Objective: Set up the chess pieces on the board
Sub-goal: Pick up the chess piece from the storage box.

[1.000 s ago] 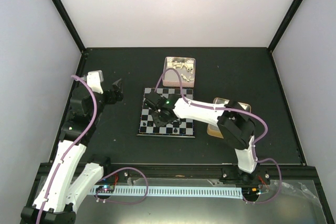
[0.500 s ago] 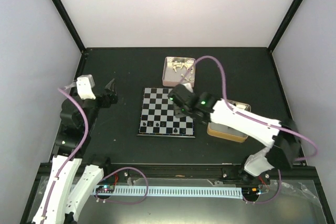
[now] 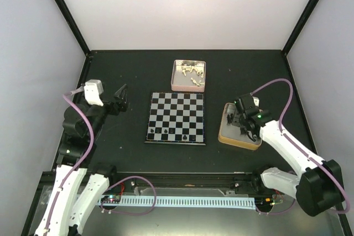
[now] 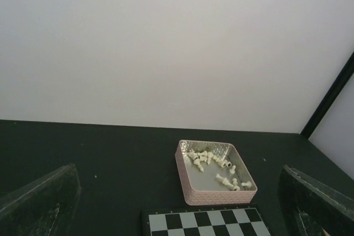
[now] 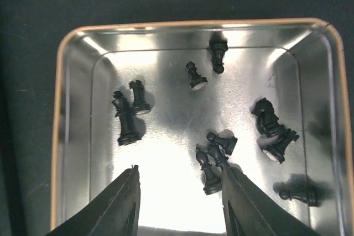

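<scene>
The board (image 3: 176, 118) lies mid-table with a few black pieces (image 3: 173, 133) on its near rows. My right gripper (image 3: 241, 119) hovers open and empty over the orange-rimmed tin (image 3: 223, 134). In the right wrist view the gripper (image 5: 180, 173) has its jaws apart above the tin floor, with several black pieces (image 5: 214, 156) lying just beside the right finger (image 5: 249, 205). My left gripper (image 3: 121, 96) is open and empty, left of the board. The pink tin (image 3: 189, 75) holds the white pieces (image 4: 213, 161).
The pink tin (image 4: 214, 194) sits just behind the board's far edge (image 4: 204, 222). Black frame posts and white walls bound the black table. A cable strip (image 3: 182, 202) runs along the near edge.
My right arm has swung from over the board rightward to above the orange-rimmed tin. My left gripper has shifted slightly.
</scene>
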Robot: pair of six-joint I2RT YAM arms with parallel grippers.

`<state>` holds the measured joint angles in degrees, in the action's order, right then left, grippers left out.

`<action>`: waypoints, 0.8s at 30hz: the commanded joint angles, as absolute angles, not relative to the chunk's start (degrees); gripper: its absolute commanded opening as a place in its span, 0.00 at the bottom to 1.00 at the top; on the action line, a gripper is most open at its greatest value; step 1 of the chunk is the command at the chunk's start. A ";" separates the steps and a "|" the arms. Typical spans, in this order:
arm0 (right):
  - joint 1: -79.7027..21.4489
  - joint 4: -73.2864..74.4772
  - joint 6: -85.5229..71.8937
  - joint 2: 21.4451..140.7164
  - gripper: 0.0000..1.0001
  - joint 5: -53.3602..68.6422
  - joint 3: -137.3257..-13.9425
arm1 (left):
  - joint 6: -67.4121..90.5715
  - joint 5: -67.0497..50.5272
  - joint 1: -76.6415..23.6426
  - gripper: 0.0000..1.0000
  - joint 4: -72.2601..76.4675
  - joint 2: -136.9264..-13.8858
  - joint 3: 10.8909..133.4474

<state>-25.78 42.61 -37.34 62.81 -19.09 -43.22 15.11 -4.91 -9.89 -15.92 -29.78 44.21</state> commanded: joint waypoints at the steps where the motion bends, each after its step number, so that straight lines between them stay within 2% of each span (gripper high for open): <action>1: -20.21 32.59 -31.67 66.48 0.41 -8.83 -41.06 | 13.62 -8.77 -10.02 0.99 -12.92 -32.13 43.91; 5: -17.72 29.98 -28.38 74.45 0.35 -2.68 -42.74 | 14.34 -8.73 -10.08 0.99 -11.51 -34.76 43.15; 12: -17.31 28.51 -25.86 86.33 0.27 -0.17 -46.50 | 16.45 -8.98 -10.05 0.99 -13.33 -40.85 43.51; 24: -17.31 27.45 -25.30 90.63 0.26 1.11 -47.88 | 19.03 -11.73 -10.05 0.99 -13.13 -44.44 44.12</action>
